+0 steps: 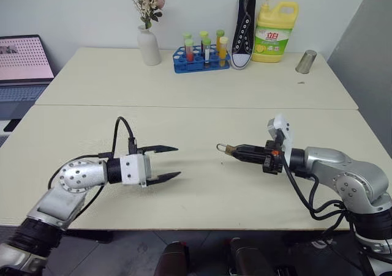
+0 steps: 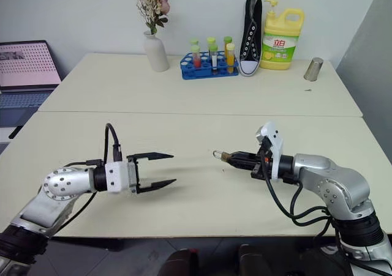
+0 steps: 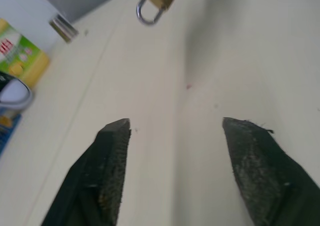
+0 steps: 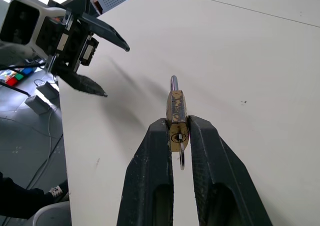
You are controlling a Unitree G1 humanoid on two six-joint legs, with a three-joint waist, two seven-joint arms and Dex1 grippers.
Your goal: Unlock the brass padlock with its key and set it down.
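Between right pincer point(image 4: 179, 128) fingertips, brass padlock point(image 4: 176, 115).

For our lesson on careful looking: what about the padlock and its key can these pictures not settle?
- Key: in the right wrist view a thin silver piece hangs under the padlock, half hidden between the right hand's fingers; key or not is unclear.
- Shackle locked or freed: too small in the head views, blurred in the left wrist view.
- Left hand is open, holding nothing.
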